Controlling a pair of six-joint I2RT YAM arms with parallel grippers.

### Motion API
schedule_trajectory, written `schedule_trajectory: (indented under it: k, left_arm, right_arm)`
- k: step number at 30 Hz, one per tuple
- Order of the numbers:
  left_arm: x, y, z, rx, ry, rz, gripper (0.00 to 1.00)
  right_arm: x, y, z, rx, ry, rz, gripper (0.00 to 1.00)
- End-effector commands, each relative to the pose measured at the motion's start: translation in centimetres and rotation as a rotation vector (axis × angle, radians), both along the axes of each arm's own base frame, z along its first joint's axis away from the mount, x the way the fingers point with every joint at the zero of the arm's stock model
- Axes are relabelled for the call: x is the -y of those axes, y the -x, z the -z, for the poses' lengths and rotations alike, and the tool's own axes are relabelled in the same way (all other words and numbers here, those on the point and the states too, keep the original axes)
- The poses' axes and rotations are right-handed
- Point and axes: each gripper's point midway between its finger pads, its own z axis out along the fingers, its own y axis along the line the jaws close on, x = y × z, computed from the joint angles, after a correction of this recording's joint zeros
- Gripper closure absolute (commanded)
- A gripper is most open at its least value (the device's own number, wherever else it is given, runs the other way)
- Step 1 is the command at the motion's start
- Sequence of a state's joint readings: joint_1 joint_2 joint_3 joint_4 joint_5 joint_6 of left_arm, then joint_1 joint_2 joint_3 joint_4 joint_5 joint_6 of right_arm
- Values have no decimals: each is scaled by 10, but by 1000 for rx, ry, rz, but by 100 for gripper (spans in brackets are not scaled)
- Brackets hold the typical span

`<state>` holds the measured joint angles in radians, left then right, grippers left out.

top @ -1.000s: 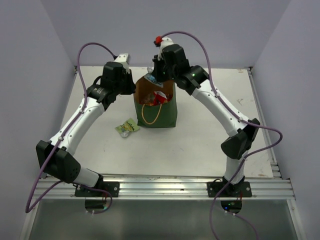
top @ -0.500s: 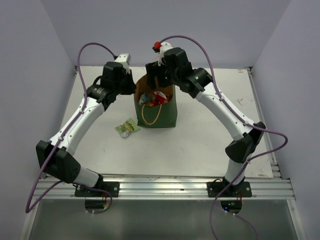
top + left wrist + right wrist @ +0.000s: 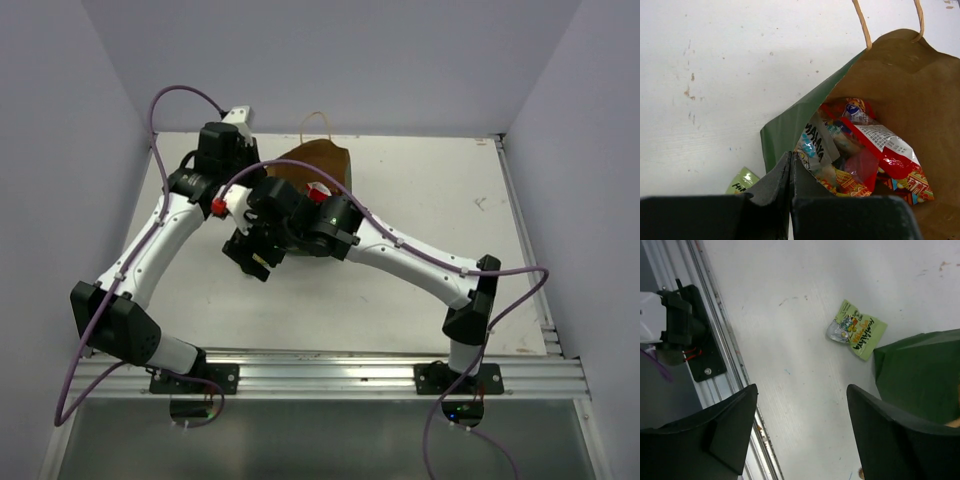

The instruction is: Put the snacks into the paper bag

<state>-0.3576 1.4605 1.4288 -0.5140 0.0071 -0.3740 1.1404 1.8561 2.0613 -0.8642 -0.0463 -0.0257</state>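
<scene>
Faintly, dark lettering on yellow-green packet point(image 3: 856, 329).

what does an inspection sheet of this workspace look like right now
surface: white table, a few scuffs
job's things: paper bag open, red packet and other snacks inside; yellow-green packet lies on the table beside the bag
clutter: nothing seen
grippers: left gripper shut on the bag's rim; right gripper open, empty, above the table near the yellow-green packet
cables: purple cables loop off both arms
surroundings: pale walls, metal rail at the near edge
</scene>
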Motion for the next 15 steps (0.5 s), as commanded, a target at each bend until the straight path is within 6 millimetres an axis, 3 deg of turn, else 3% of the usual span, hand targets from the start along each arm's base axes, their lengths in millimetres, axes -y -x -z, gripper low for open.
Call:
schedule_trajectory:
  k: [1, 5, 7, 11, 15]
  left_arm:
    - [10, -5, -23, 75, -3, 28, 98]
    - [8, -4, -30, 86, -3, 28, 98]
    - [8, -3, -36, 99, 3, 27, 98]
    - [12, -2, -39, 103, 15, 48, 98]
    - [14, -1, -38, 99, 18, 56, 98]
  right_arm:
    - [-23, 22, 80, -41, 133, -146, 24]
    - [-26, 20, 131, -64, 193, -146, 24]
    - [-27, 22, 167, -91, 223, -148, 24]
    - [-28, 19, 211, -110, 289, -153, 25]
    - [-38, 4, 227, -68, 296, -109, 25]
